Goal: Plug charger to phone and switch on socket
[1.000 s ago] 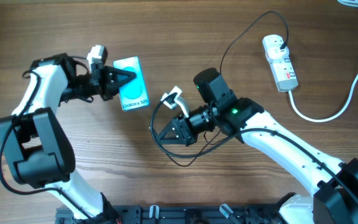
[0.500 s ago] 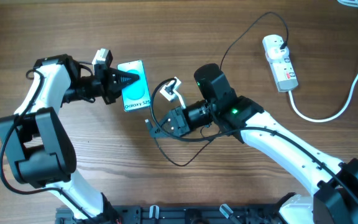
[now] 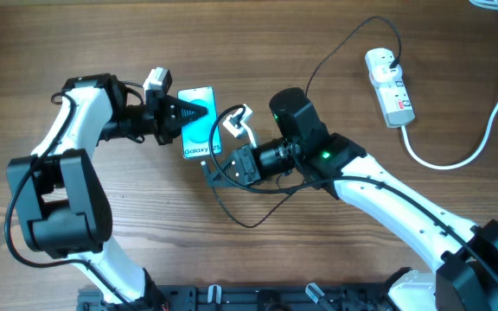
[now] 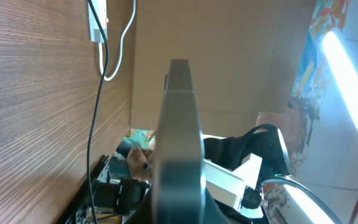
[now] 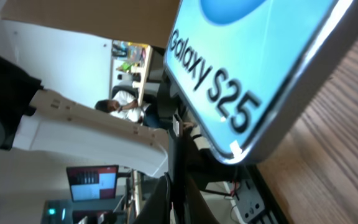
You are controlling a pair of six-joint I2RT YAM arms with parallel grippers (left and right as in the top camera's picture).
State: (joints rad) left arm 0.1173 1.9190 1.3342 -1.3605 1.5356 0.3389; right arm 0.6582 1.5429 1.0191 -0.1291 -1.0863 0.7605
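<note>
Two arms: both are meeting left of centre above the table.
Left gripper: it is reaching in from the left and clenching the phone by its left edge.
Phone: it is sitting left of centre with the screen facing up and the text end pointing near. In the left wrist view it is showing edge-on.
Right gripper: it is clenching the charger close to the tip and sitting just beside the phone's near end.
Tip vs port: can't tell whether they are touching. In the right wrist view the "Galaxy S25" end is filling the upper right of the frame.
Charger run: it is arcing from the socket over the far side, then looping near the right arm and into the fingers.
Socket: it is lying far right, well apart from both grippers.
White cord: it is curving off the socket's near end toward the right edge.
</note>
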